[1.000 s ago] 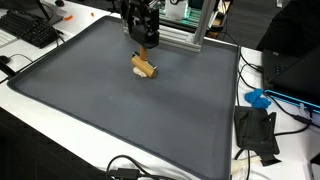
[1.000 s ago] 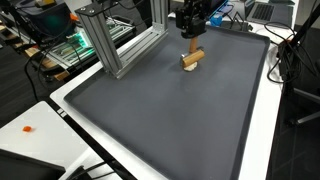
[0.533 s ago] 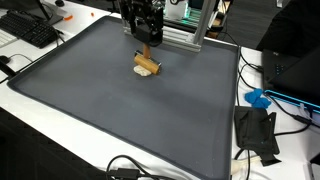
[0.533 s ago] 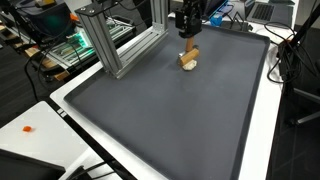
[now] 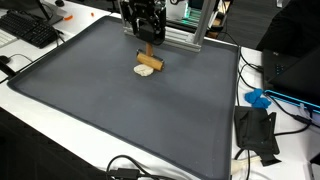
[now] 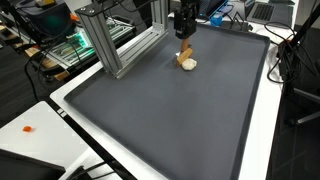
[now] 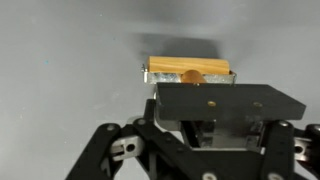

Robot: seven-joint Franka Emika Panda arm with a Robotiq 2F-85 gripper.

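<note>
My gripper (image 5: 148, 44) hangs over the far part of a dark grey mat (image 5: 110, 110), and shows in both exterior views (image 6: 186, 40). It is shut on the handle of a small wooden roller (image 5: 152, 58) that reaches down to the mat. A pale cream piece (image 5: 145, 71) lies at the roller's lower end (image 6: 188, 63); I cannot tell whether it is part of the roller. In the wrist view the roller (image 7: 190, 72) shows just beyond the black gripper body, between the fingertips (image 7: 190, 78).
An aluminium frame (image 5: 185, 35) stands right behind the gripper (image 6: 115, 45). A keyboard (image 5: 30, 28) lies off the mat's far corner. A blue object (image 5: 258, 99), a black bracket (image 5: 257, 132) and cables (image 5: 130, 168) lie on the white table beside the mat.
The wooden roller has swung round a little under the gripper. Gripper and roller have shifted slightly toward the frame.
</note>
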